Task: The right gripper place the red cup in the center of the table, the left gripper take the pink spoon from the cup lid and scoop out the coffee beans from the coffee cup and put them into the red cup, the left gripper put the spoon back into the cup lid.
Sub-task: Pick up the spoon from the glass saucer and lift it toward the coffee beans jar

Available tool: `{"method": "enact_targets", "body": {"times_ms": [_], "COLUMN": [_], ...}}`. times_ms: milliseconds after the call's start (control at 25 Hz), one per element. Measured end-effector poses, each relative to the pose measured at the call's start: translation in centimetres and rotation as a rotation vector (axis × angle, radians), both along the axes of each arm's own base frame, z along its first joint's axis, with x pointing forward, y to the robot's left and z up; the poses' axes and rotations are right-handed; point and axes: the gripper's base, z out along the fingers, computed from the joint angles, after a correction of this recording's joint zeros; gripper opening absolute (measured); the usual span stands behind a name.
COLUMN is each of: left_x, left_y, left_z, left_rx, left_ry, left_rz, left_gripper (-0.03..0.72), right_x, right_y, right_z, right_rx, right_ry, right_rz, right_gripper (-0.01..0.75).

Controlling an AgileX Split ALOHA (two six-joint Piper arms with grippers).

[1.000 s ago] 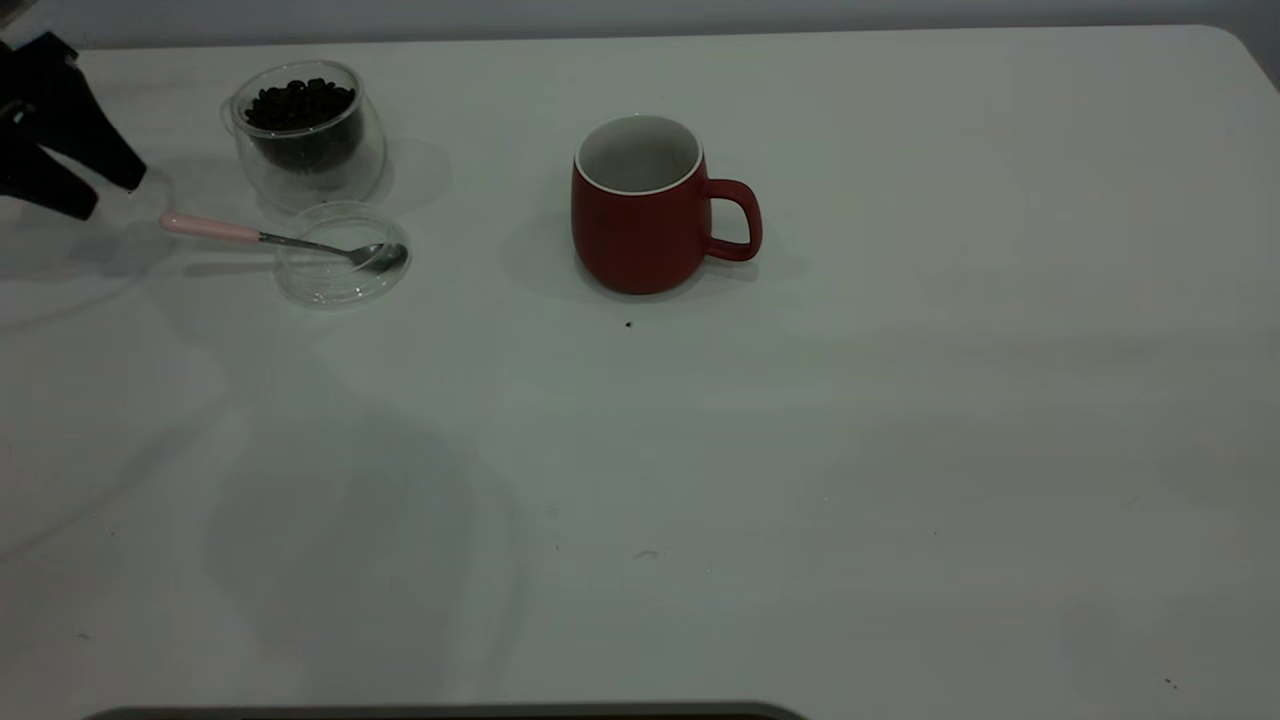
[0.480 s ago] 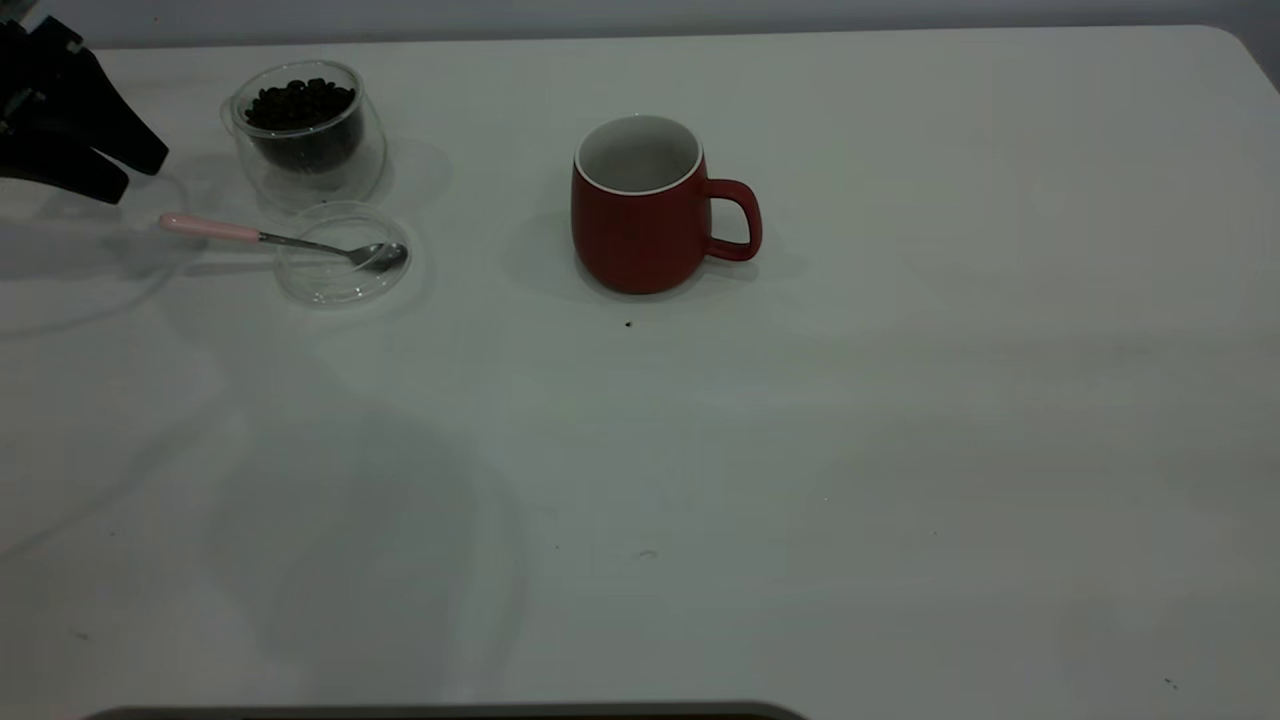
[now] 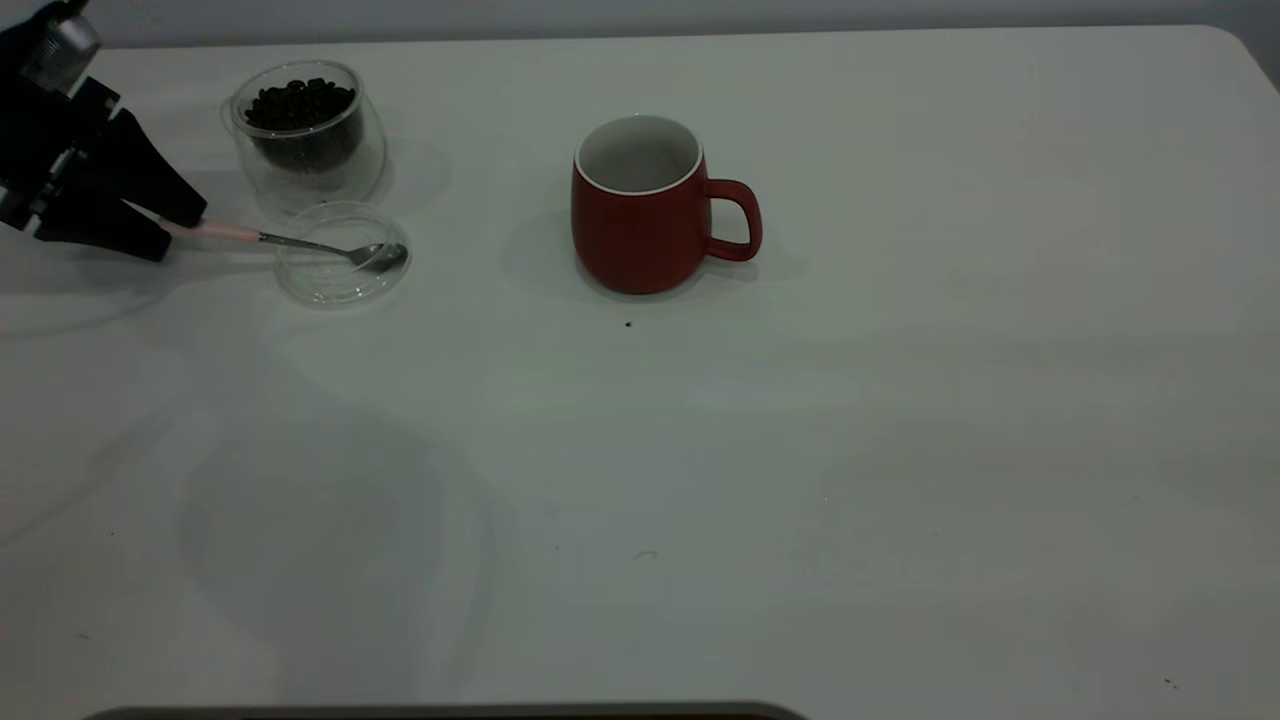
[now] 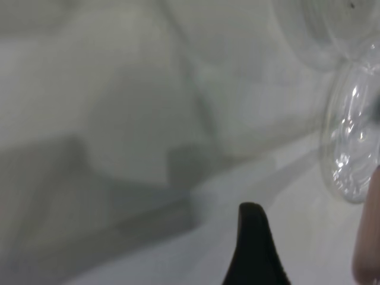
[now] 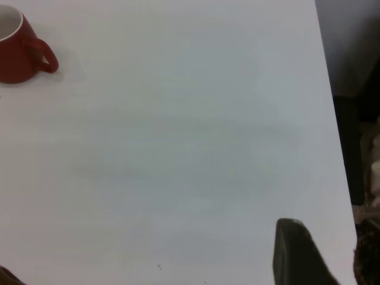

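The red cup (image 3: 640,215) stands upright and empty near the table's middle, handle to the right; it also shows in the right wrist view (image 5: 15,50). The glass coffee cup (image 3: 305,130) holds coffee beans at the far left. The clear cup lid (image 3: 342,255) lies in front of it. The pink spoon (image 3: 270,238) rests with its bowl in the lid and its pink handle pointing left. My left gripper (image 3: 172,228) is open, its fingers either side of the handle's end; the handle (image 4: 369,237) shows beside one finger (image 4: 255,249). My right gripper (image 5: 329,249) is open and empty near the table's right edge.
The white table (image 3: 800,450) has a small dark speck (image 3: 628,324) just in front of the red cup. The table's right edge (image 5: 332,148) drops off to a dark floor area in the right wrist view.
My left gripper has moved right and down from the table's far left edge to the end of the spoon's pink handle. The spoon, lid and cups have not moved.
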Motion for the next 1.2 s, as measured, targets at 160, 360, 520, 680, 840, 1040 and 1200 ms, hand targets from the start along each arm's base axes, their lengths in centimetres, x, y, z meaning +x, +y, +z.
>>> {"method": "enact_targets", "body": {"times_ms": [160, 360, 520, 680, 840, 1040, 1200], "left_x": [0.0, 0.1, 0.3, 0.2, 0.0, -0.1, -0.1], "left_y": [-0.5, -1.4, -1.7, -2.0, -2.1, -2.0, -2.0], "left_z": [-1.1, -1.5, -1.3, -1.1, -1.0, -1.1, -1.1], "left_rx": [-0.053, -0.078, -0.114, -0.149, -0.164, -0.158, -0.157], "left_ry": [0.01, -0.006, -0.023, -0.014, -0.004, 0.025, 0.032], "left_rz": [0.028, 0.006, 0.016, 0.01, -0.002, 0.007, 0.013], "left_gripper": [0.585, 0.585, 0.585, 0.585, 0.585, 0.585, 0.585], "right_x": [0.0, 0.0, 0.0, 0.0, 0.0, 0.0, 0.0], "right_y": [0.0, 0.0, 0.0, 0.0, 0.0, 0.0, 0.0], "right_z": [0.0, 0.0, 0.0, 0.0, 0.0, 0.0, 0.0], "right_rx": [0.0, 0.0, 0.0, 0.0, 0.0, 0.0, 0.0], "right_ry": [0.0, 0.0, 0.0, 0.0, 0.0, 0.0, 0.0], "right_rz": [0.0, 0.0, 0.0, 0.0, 0.0, 0.0, 0.0], "right_gripper": [0.248, 0.242, 0.239, 0.239, 0.239, 0.239, 0.239]}}
